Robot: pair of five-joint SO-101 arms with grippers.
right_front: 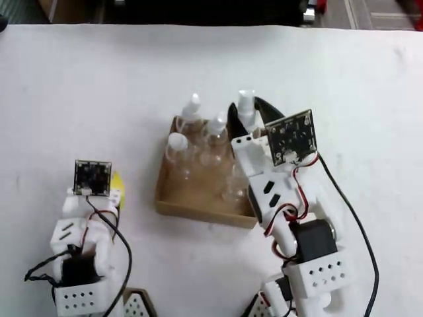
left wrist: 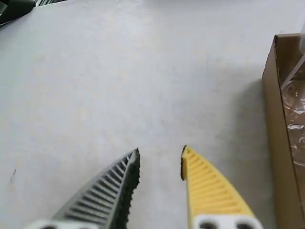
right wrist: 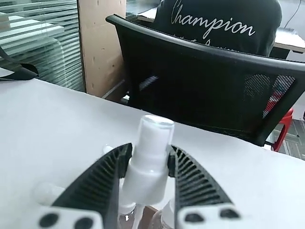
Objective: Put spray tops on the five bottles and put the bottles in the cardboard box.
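Observation:
The cardboard box (right_front: 173, 203) sits mid-table with several clear bottles (right_front: 217, 129) standing inside, white spray tops on them. My right gripper (right_front: 246, 113) is at the box's far right corner, its black fingers shut on the spray top of a bottle (right wrist: 148, 164) held upright; in the right wrist view the gripper (right wrist: 149, 149) clamps the white neck from both sides. The left gripper (left wrist: 160, 152) is open over bare table, one finger grey and one yellow, with nothing between them. The box wall (left wrist: 279, 143) lies to its side. In the high view the left gripper (right_front: 117, 187) rests left of the box.
A black mesh chair (right wrist: 214, 71) stands just past the table's far edge. The right arm's black cable (right_front: 360, 231) trails over the table on the right. The white table (right_front: 79, 92) stretches wide left of and behind the box.

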